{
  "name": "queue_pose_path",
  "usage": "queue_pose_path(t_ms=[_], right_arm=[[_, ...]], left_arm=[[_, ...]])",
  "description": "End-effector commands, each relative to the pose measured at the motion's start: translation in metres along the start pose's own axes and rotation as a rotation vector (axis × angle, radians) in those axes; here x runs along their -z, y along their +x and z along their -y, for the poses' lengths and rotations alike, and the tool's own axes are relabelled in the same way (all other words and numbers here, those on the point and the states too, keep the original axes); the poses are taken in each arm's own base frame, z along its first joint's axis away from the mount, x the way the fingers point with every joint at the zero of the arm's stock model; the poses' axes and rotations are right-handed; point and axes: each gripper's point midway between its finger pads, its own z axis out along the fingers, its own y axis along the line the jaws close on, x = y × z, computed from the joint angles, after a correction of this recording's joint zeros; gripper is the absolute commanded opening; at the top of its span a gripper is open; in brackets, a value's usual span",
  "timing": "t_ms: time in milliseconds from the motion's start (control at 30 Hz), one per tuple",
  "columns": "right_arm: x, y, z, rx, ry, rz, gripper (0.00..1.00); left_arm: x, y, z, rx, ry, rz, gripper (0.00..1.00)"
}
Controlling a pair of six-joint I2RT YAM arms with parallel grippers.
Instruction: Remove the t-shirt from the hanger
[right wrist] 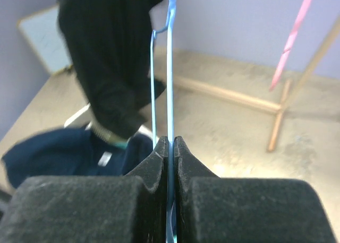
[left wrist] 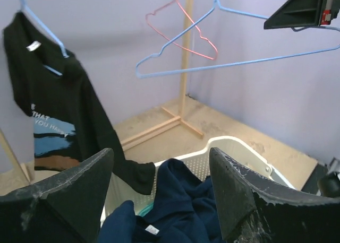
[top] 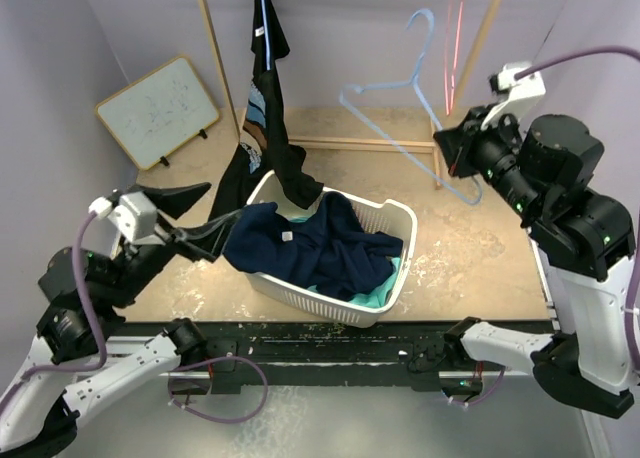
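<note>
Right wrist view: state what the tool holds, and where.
Right tool pinches the blue wire hanger on one sloping shoulder wire, near its outer end.

Robotics laboratory test cell staged as a laundry corner. Plain lavender walls (top: 60,38) box in a scuffed tan tabletop (top: 470,248). A left arm (top: 110,363) and a right arm (top: 580,238), trailing purple cables (top: 590,53), are bolted along its near edge. The props are domestic: a wooden clothes rack (top: 217,53) at the far side, a blue hanger (left wrist: 239,62) and a pink hanger (left wrist: 180,42) near it, a white laundry basket (top: 405,248) at centre, and a small whiteboard (top: 158,111) leaning against the left wall.
</note>
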Motion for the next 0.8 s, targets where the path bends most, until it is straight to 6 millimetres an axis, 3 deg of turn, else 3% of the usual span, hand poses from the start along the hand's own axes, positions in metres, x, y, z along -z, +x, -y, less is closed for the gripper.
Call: queue_pose_path(t_ms=[0,133,267,533,767], right_arm=[[-0.019,-0.068,0.039,-0.031,0.271,0.222,0.00],[-0.054,-0.106,0.050,0.010,0.370,0.311,0.00],[-0.083,-0.137,0.057,0.008,0.395,0.356,0.00],[-0.129,-0.149,0.070,-0.003,0.411,0.390,0.00],[-0.147,-0.143,0.074,-0.004,0.401,0.388,0.00]], left_arm=[[0.007,0.019,-0.022,0.057,-0.135,0.009,0.75],[0.012,0.060,-0.026,0.119,-0.175,-0.062,0.72],[0.023,0.075,-0.032,0.155,-0.221,-0.053,0.72],[0.041,0.068,-0.041,0.146,-0.264,-0.041,0.71],[0.042,0.071,-0.039,0.152,-0.255,-0.051,0.71]])
